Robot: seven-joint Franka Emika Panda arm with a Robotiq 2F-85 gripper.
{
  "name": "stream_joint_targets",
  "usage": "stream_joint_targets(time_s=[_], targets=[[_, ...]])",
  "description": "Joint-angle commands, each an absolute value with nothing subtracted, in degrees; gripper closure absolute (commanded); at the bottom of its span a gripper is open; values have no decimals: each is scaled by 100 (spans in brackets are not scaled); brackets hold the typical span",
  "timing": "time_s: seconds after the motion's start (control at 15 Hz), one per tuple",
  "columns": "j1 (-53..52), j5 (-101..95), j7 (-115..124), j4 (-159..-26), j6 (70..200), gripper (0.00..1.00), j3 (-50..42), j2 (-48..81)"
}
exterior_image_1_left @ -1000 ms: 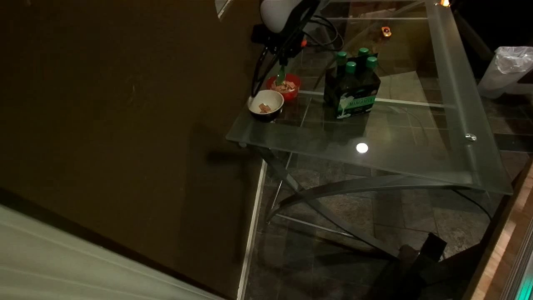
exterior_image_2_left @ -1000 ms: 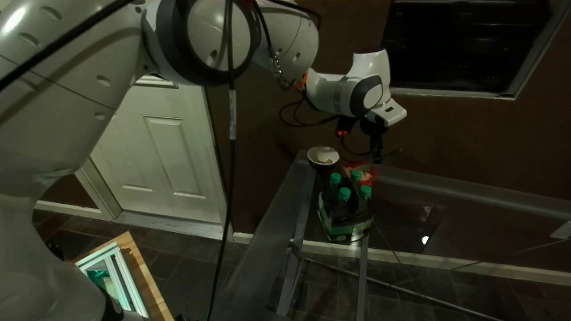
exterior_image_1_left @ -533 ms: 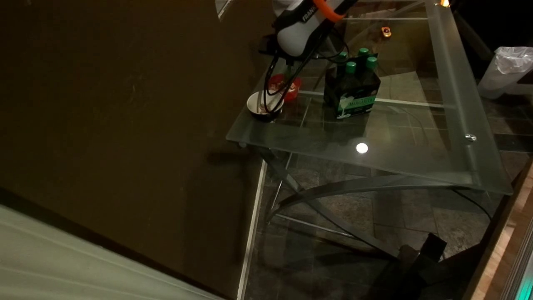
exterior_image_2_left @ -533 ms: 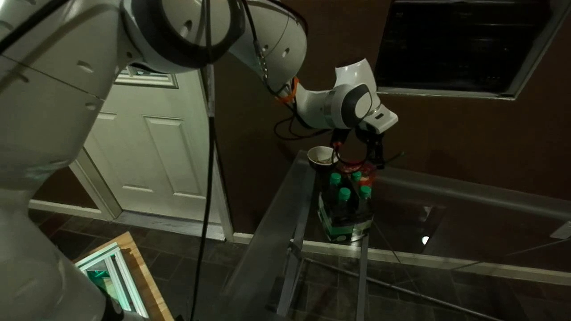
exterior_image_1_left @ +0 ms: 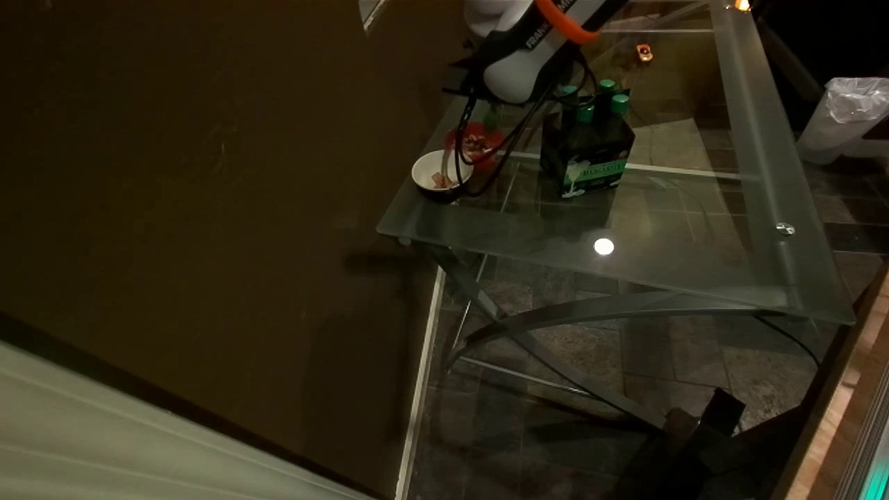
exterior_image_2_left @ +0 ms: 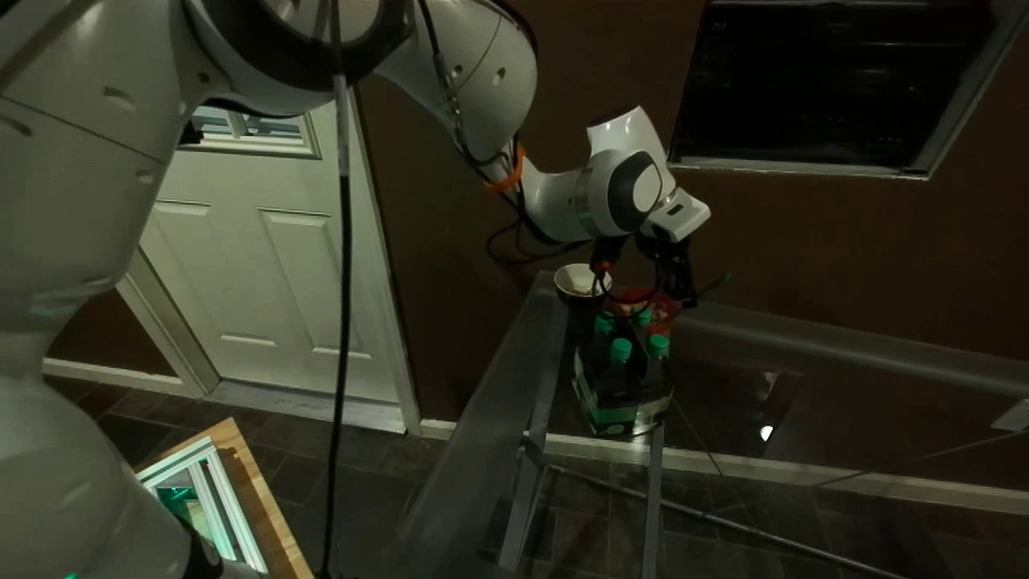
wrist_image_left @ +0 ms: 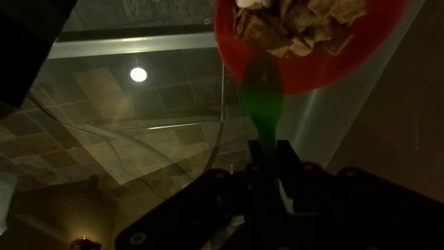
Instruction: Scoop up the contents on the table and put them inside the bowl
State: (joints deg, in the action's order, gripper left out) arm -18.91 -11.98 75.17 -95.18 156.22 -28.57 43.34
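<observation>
"Our gripper (wrist_image_left: 269, 149)?"
"Fingers pinching a green spoon (wrist_image_left: 264, 102) near the red bowl (wrist_image_left: 312, 74) of cereal (wrist_image_left: 295, 31)."
"And our white-lined bowl (exterior_image_1_left: 427, 169)?"
"We see it just beside that red bowl, glass table (exterior_image_1_left: 555, 232) beneath both."

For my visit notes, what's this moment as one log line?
gripper: shut on green spoon; its tip: near red bowl; white bowl: some brown pieces inside

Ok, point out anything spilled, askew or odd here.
A slack black cable loop crosses in front of the white bowl and the red bowl in an exterior view; it might snag them, though contact can't be told. Otherwise nothing stands out: both bowls and the bottle pack look upright, and the pincer holds the green spoon.
</observation>
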Motion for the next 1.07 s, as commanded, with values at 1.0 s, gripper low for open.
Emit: stream_joint_targets(time_s=[1.0], targets=[[-1456, -1000, 7515, -9861, 15170, 96, -2125, 3860]])
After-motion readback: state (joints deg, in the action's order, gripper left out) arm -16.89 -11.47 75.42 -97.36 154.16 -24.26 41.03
